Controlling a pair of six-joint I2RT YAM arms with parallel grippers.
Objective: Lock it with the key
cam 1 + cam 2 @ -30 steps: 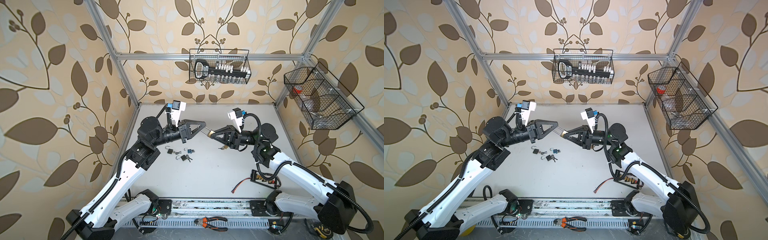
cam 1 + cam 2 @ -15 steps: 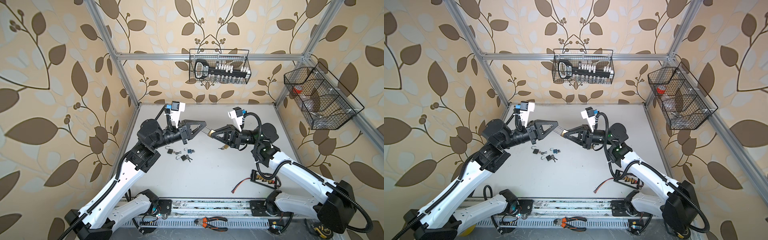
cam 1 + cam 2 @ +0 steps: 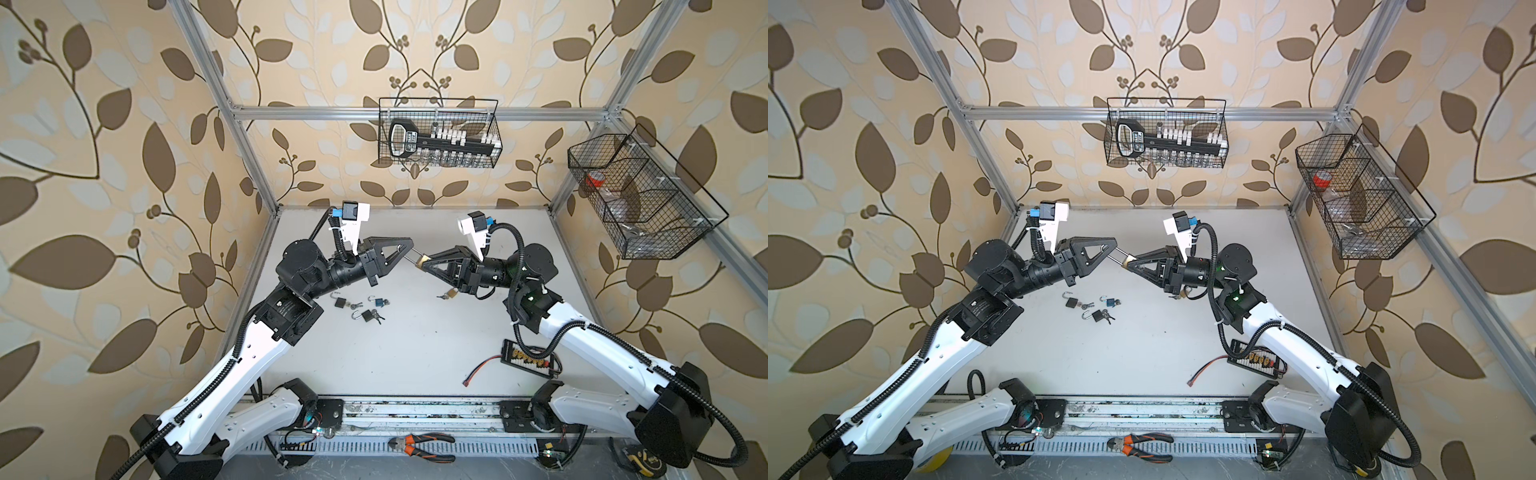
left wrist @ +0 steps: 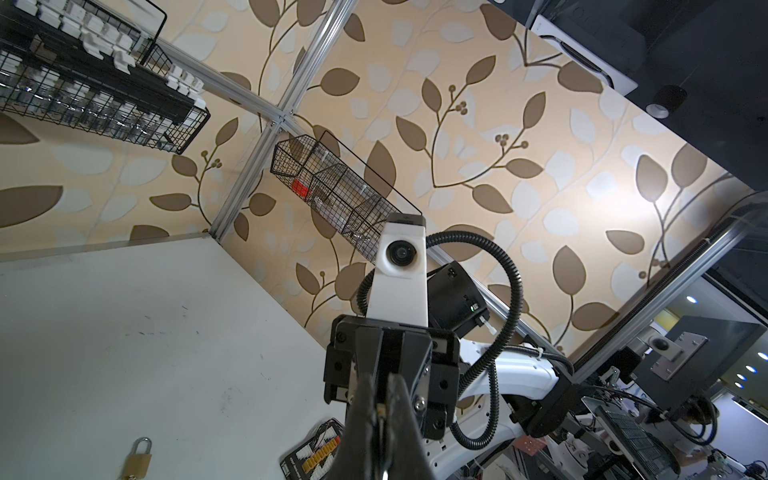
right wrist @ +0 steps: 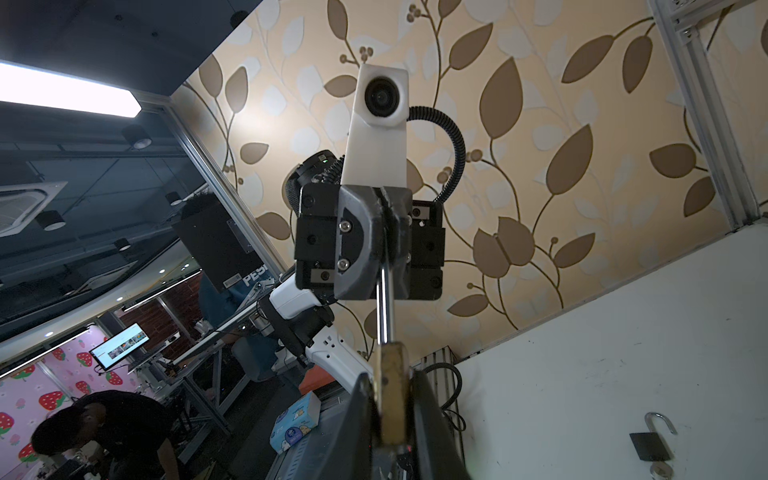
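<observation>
Seemingly closing the lock: pressing shackle (image 5: 385,303) home into padlock (image 5: 390,395). Held in mid-air between both arms, above table (image 3: 415,353) centre, toward the far side. Right gripper (image 3: 428,264) clamped narrowly on the brass body. Left gripper (image 3: 408,247) clenched tight on the shackle. Next: push straight along the shackle, keeping the body steady.

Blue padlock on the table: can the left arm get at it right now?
Probably not yet: the left fingers are shut on the shackle of the brass padlock the right fingers hold. Nothing covers the blue padlock.
</observation>
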